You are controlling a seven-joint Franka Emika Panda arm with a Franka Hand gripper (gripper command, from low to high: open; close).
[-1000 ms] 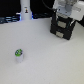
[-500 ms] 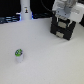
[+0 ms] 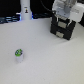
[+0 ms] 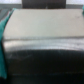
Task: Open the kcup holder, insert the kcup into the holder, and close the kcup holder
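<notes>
The gripper (image 3: 64, 19) sits right at the kcup holder (image 3: 63, 29), directly above its front; whether its jaws are wide or narrow cannot be told. The kcup (image 3: 19, 54) stands well apart from the kcup holder, toward the exterior view's left.

The kcup holder (image 3: 63, 27) is taken as the landmark. Its top is occupied by the gripper (image 3: 63, 11) and the arm above it, so no passage is left from overhead there. In front of the kcup holder, a broad stretch of bare white table (image 3: 50, 60) is seen, through which a gripper could be moved freely. Well apart from the kcup holder, toward the exterior view's left and nearer the camera, the only obstacle on that stretch is found: the kcup (image 3: 19, 54), standing upright. Farther back, to the left of the kcup holder, a white upright object (image 3: 25, 10) is placed at the table's rear edge. In the wrist view the frame is filled by the kcup holder, seen close up.
</notes>
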